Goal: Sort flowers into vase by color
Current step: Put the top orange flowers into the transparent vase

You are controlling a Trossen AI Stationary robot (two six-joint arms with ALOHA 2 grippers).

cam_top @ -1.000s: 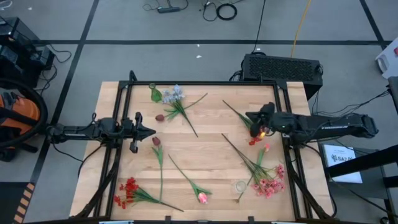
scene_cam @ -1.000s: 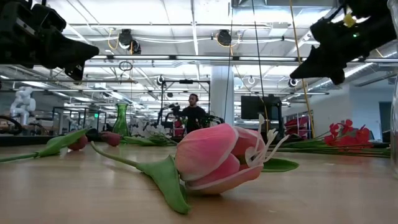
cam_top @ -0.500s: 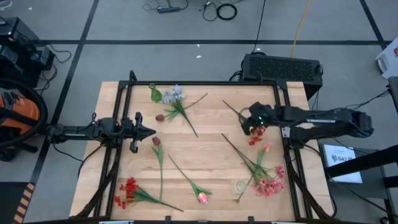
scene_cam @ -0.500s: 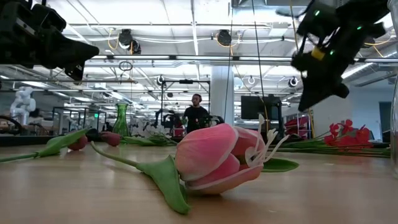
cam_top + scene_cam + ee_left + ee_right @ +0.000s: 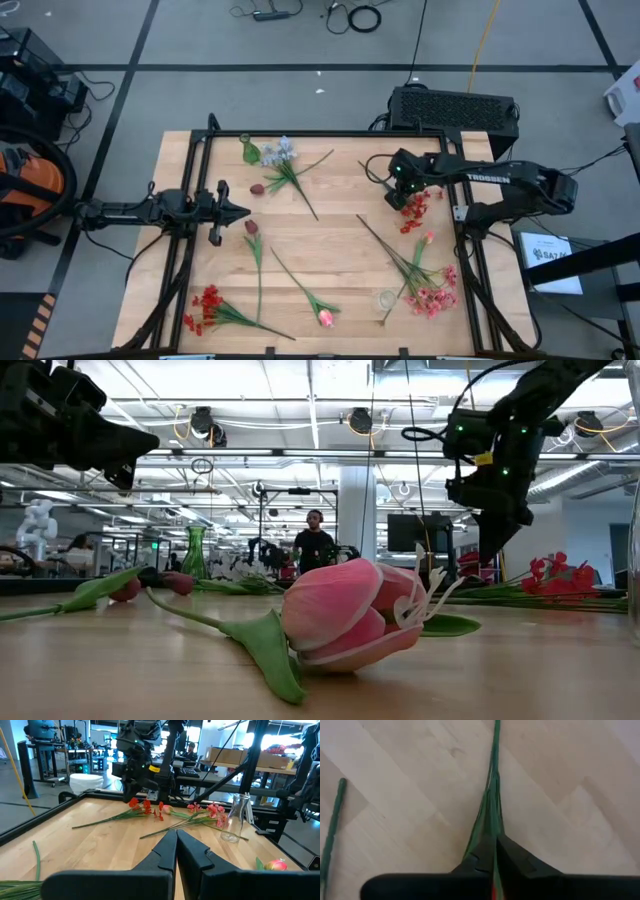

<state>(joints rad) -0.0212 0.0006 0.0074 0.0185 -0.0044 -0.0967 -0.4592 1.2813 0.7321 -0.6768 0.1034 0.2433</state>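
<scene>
Pick-up step in hand: right gripper, fingers shut on nothing above the red flower stem at the table's right rear, must next open, lower onto the stem and close on it.

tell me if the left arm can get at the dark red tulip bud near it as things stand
Probably yes: the dark red tulip bud lies on open wood just beside the left gripper, whose fingers are shut, and nothing lies between them.
</scene>
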